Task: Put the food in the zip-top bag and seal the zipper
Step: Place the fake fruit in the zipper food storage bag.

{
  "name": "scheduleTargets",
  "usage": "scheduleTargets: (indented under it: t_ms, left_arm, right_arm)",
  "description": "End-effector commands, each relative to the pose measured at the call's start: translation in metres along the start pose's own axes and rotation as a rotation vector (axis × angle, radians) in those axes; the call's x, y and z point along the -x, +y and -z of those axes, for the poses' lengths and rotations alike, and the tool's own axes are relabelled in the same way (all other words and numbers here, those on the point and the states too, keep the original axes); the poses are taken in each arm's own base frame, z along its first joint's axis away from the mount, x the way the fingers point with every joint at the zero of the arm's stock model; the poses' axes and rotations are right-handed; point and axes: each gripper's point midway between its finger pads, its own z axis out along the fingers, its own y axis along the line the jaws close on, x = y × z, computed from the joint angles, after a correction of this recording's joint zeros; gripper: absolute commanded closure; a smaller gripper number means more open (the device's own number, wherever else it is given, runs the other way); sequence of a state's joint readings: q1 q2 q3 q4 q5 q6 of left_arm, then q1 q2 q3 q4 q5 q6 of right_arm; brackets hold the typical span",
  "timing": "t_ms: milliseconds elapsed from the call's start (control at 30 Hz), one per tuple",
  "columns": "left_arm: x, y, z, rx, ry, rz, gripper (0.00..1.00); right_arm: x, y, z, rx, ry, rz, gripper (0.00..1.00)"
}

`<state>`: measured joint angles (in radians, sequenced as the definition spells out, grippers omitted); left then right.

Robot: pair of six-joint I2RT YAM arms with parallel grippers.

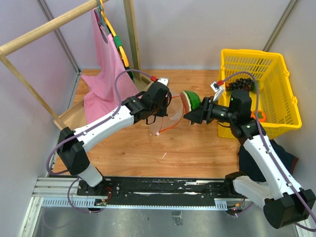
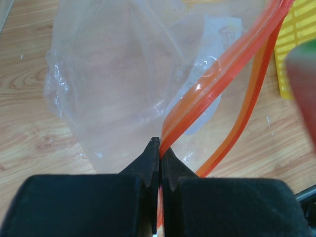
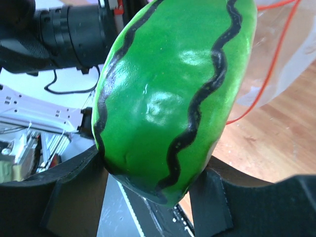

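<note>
Closest in, the left gripper (image 2: 159, 148) has its fingers pressed together on one lip of the zipper (image 2: 217, 74), which rises away from the fingertips and to their right. The other lip hangs loose just right of the pinched one, so the mouth gapes wide open. Beyond the fingertips the zip-top bag (image 2: 108, 74) sags, clear and crinkled, over the wooden table (image 1: 197, 148). The right gripper (image 3: 148, 192) clamps the watermelon slice (image 3: 173, 89) across its lower end. The striped rind stands up past the fingertips, with the bag's mouth just beyond it. The step in hand appears to be feeding the slice into the bag. To do it well, the right arm should probably lead with the slice's narrow end and aim between the two orange lips, not against the film. The left fingers should hold their pinch steady, perhaps tilting to keep the gap open. The release is best saved until the slice sits well past the zipper. Farther behind the right fingers, the grape bunch (image 1: 239, 84) waits in the yellow basket (image 1: 286, 106).
</note>
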<state>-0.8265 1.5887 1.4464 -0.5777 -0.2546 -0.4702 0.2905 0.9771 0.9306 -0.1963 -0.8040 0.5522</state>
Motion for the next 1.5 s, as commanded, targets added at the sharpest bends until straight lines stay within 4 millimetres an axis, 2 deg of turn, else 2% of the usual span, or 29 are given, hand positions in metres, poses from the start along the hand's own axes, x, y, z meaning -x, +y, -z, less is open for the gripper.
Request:
scheduleTargets:
  t_ms: [0,233,367,500,667,933,1167,1467]
  left_arm:
    - [0.016,-0.006,-0.001,-0.020,-0.030,0.031,1.00]
    - [0.017,-0.006,-0.001,-0.020,-0.034,0.045,1.00]
    - [0.015,-0.010,0.001,-0.049,-0.028,0.042,1.00]
    - [0.013,-0.015,0.007,-0.107,-0.042,0.033,1.00]
    - [0.012,-0.023,0.017,-0.177,-0.064,0.029,1.00]
    - [0.000,-0.031,0.023,-0.222,-0.039,-0.036,1.00]
    - [-0.015,-0.035,0.029,-0.247,-0.023,-0.081,1.00]
    - [-0.019,-0.044,0.038,-0.318,-0.029,-0.046,1.00]
  right_arm:
    - [-0.013,0.017,-0.012,0.091,0.035,-0.027,0.99]
    - [-0.040,0.003,-0.030,0.067,0.107,-0.129,0.99]
    - [-0.047,-0.008,-0.038,0.040,0.116,-0.160,0.99]
    - [-0.041,-0.020,-0.046,-0.003,0.081,-0.198,0.99]
    - [-0.024,-0.019,-0.057,0.021,0.019,-0.236,0.99]
    - [-0.011,-0.031,-0.070,-0.024,-0.005,-0.264,0.95]
    - [-0.019,-0.044,-0.079,-0.055,0.030,-0.302,0.79]
    - [-0.031,-0.055,-0.082,-0.092,0.072,-0.328,0.41]
